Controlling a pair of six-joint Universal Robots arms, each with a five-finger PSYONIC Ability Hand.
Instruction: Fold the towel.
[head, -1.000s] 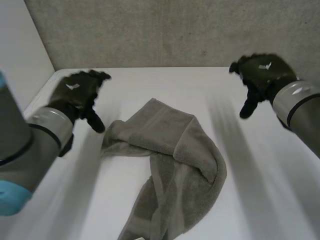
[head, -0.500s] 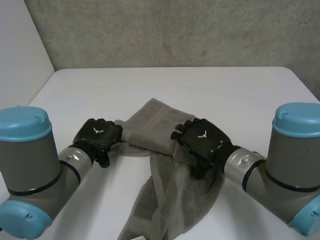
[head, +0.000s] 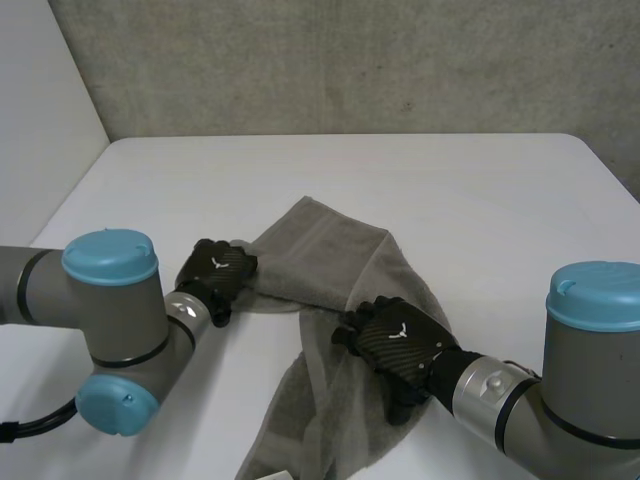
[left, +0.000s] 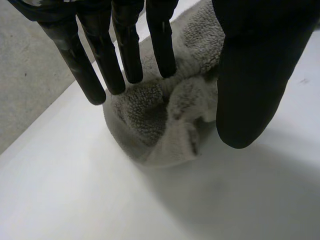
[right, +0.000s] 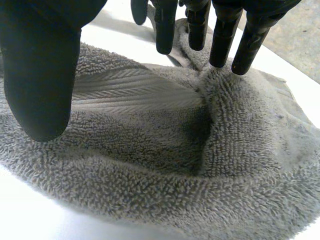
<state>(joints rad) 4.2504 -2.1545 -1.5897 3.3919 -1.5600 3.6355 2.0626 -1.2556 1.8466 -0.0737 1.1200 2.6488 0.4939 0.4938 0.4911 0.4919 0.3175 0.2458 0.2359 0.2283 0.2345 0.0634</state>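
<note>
A grey towel (head: 322, 250) lies crumpled on the white table (head: 470, 190), with a long tail running toward the near edge. My left hand (head: 218, 272) rests at the towel's bunched left corner. In the left wrist view its fingers (left: 125, 55) are straight and its thumb (left: 252, 80) stands apart, with the bunched corner (left: 160, 120) between them and not pinched. My right hand (head: 395, 340) hovers over the towel's middle fold. Its fingers (right: 220, 35) and thumb (right: 40, 75) are spread above the terry surface (right: 165, 140), holding nothing.
A grey wall (head: 350, 60) closes the far side of the table, and a pale wall (head: 40, 120) runs along its left side. Bare tabletop lies to the right of the towel and beyond it.
Both arms have come down from raised positions at the sides onto the towel. Since half a second ago the left hand has shifted slightly at the left corner and the right hand has slid nearer.
</note>
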